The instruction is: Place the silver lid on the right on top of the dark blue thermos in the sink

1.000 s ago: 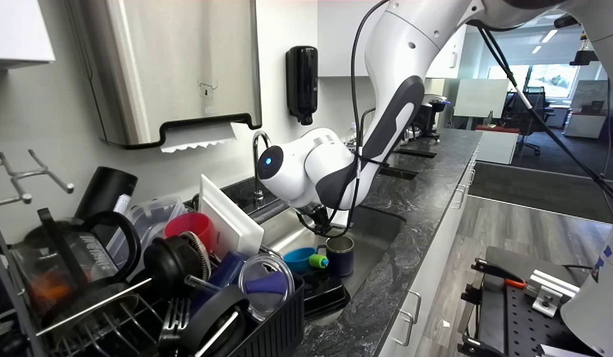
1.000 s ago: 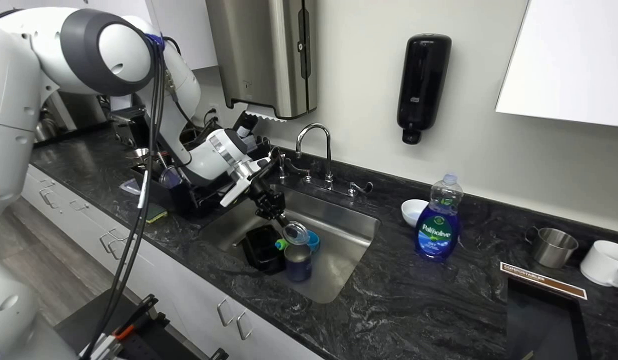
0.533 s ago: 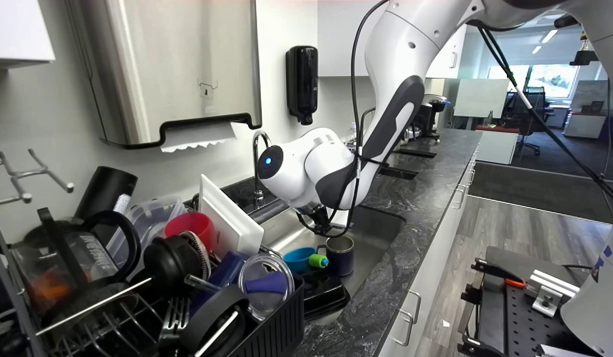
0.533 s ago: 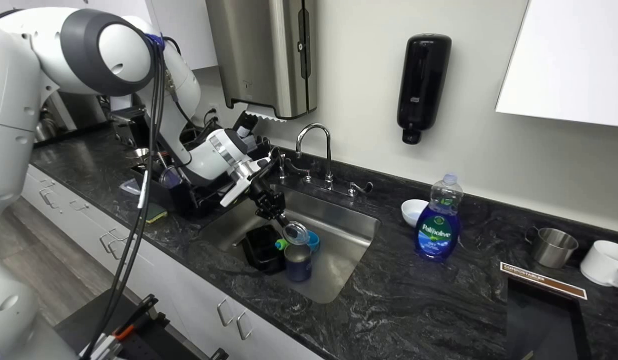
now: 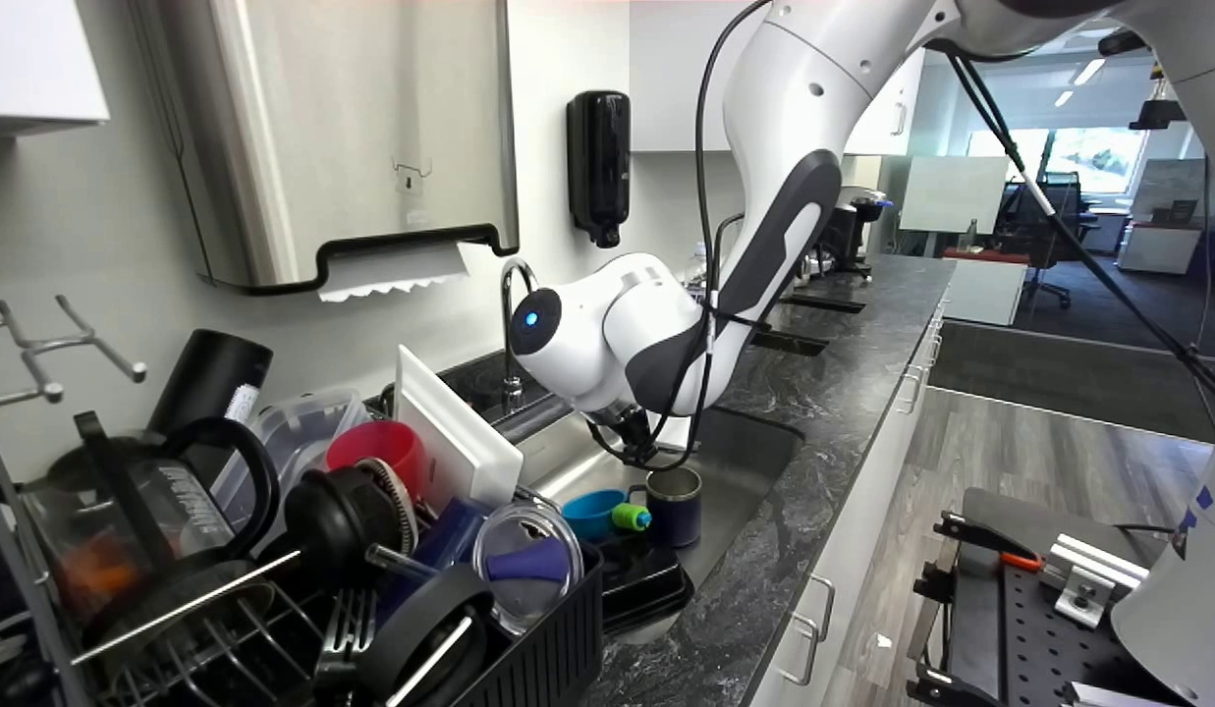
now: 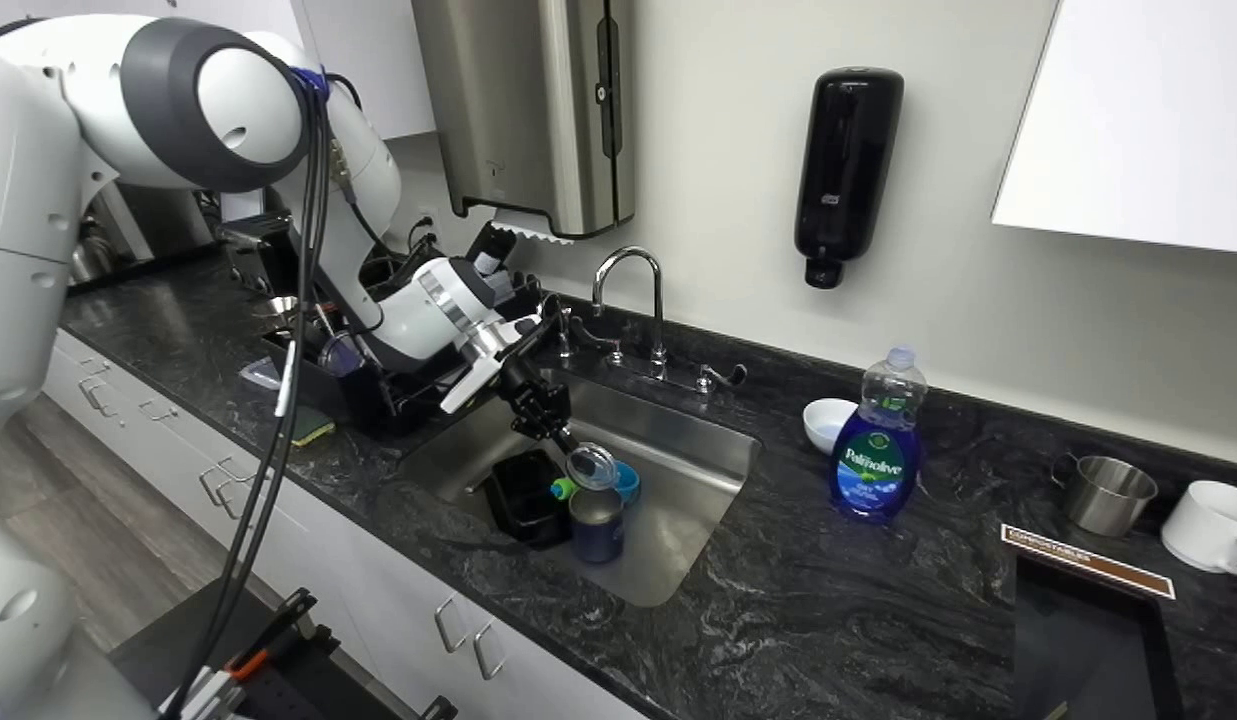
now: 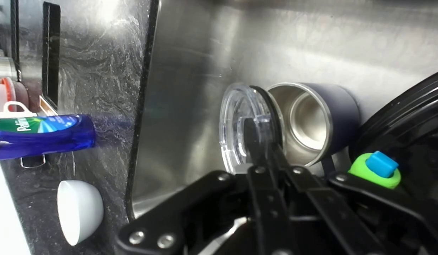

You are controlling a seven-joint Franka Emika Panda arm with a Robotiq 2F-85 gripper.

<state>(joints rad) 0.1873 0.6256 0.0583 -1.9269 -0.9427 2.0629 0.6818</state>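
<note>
Where dark counter [image 6: 808, 610] surrounds the sink [image 6: 668, 500], pale wall [image 6: 718, 200], white cupboards [image 6: 378, 600].

The blue bottle [image 6: 876, 455] reads "Palmolive", the brown-and-white strip [image 6: 1088, 562] "COMPOSTABLES"; lettering on the black dispenser [image 6: 846, 180] is too small.

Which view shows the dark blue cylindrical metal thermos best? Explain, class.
The wrist view: the dark blue cylindrical metal thermos looks largest there and its inside shows, though the clear round plastic lid hides part of its rim. Both exterior views show it smaller, upright in the rectangular steel sink, mainly its outer side.
</note>
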